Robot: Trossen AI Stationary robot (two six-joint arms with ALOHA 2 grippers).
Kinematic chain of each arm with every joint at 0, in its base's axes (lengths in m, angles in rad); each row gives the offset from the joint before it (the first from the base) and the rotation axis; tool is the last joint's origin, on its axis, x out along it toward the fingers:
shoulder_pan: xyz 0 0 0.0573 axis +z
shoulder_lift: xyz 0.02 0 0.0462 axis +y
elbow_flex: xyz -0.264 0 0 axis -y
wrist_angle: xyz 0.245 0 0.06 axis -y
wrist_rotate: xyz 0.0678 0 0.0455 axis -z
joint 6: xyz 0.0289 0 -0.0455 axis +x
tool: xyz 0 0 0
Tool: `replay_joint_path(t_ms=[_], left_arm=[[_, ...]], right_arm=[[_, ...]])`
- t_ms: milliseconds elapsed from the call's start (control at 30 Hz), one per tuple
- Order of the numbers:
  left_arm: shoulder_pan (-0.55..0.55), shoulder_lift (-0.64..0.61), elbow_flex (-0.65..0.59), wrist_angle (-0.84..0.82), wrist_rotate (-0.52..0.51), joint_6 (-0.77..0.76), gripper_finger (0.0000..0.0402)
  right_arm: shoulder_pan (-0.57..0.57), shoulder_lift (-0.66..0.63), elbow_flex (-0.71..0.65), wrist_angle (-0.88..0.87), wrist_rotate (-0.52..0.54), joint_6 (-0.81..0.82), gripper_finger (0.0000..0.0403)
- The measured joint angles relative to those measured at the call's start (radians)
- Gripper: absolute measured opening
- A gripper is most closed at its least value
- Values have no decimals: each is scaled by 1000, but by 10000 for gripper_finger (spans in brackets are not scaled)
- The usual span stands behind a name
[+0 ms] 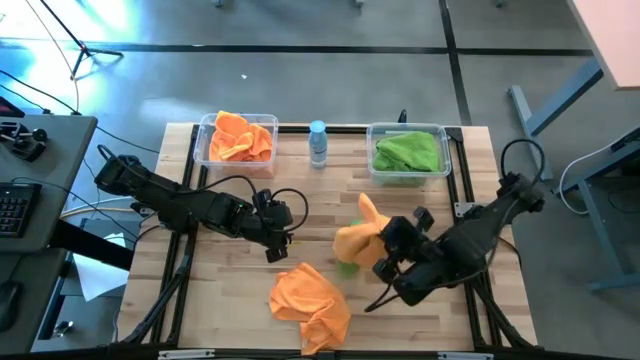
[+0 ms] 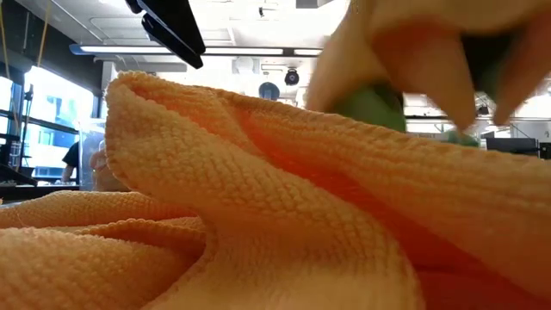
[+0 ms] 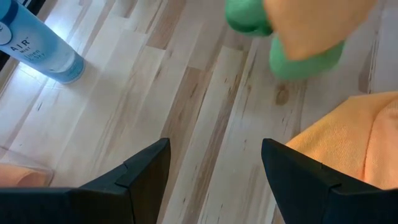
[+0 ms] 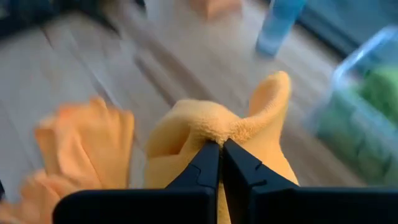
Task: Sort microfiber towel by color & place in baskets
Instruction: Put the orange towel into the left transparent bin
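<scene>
Right gripper (image 4: 220,149) clamped shut on orange towel (image 1: 358,240), mid-table over a green towel (image 3: 298,59). Left gripper (image 3: 214,165) part open, empty, over bare wood. Orange pile (image 1: 310,300) at front edge.

Orange towel (image 1: 357,240) lifted, another (image 1: 310,300) crumpled on table; baskets (image 1: 236,142) hold rest.
</scene>
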Motion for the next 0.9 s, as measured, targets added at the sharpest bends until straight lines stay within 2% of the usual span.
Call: replay_joint_path(t_ms=[67, 133, 233, 333, 500, 733, 900], left_arm=[[0, 0, 0, 0, 3, 0, 241], [0, 0, 0, 0, 7, 0, 241], [0, 0, 0, 0, 7, -1, 241], [0, 0, 0, 0, 7, -8, 241], [0, 0, 0, 0, 17, -8, 241], [0, 0, 0, 0, 23, 1, 241], [0, 0, 0, 0, 23, 3, 241]], right_arm=[[12, 0, 48, -12, 74, 0, 2], [19, 0, 81, -5, 102, -23, 1], [21, 0, 97, 12, 61, -67, 1], [19, 0, 83, 4, 17, -24, 1], [-6, -1, -53, 3, -146, 62, 1], [-2, 0, -384, 105, -421, 238, 1], [18, 0, -563, 208, -610, 353, 30]])
